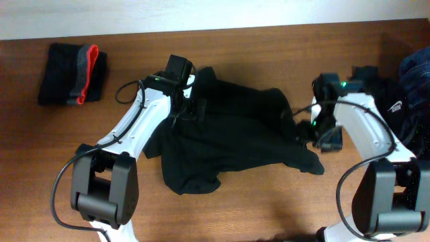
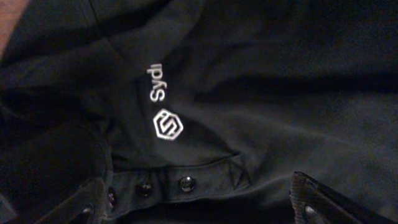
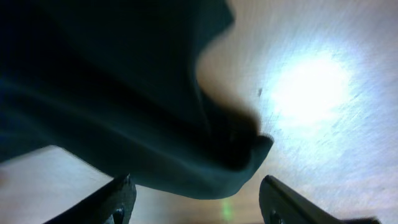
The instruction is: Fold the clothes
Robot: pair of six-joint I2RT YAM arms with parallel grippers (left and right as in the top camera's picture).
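The clothes in play are a large black shirt (image 1: 228,138), which lies crumpled in the middle of the table. My left gripper (image 1: 185,101) hovers open over its upper left part. In the left wrist view the white chest logo (image 2: 166,124) and a row of snap buttons (image 2: 185,183) lie just ahead of the spread fingers (image 2: 314,199), and the left gripper (image 2: 199,211) holds nothing. My right gripper (image 1: 306,131) is at the shirt's right edge. In its wrist view a rounded fold of the shirt (image 3: 143,124) hangs ahead of the right gripper (image 3: 199,205), whose jaws stand apart and free of the cloth.
A folded black garment with a grey and red band (image 1: 70,74) lies at the back left. A pile of dark and blue clothes (image 1: 410,84) sits at the right edge. Bare wooden table (image 1: 269,202) shows in front of the shirt.
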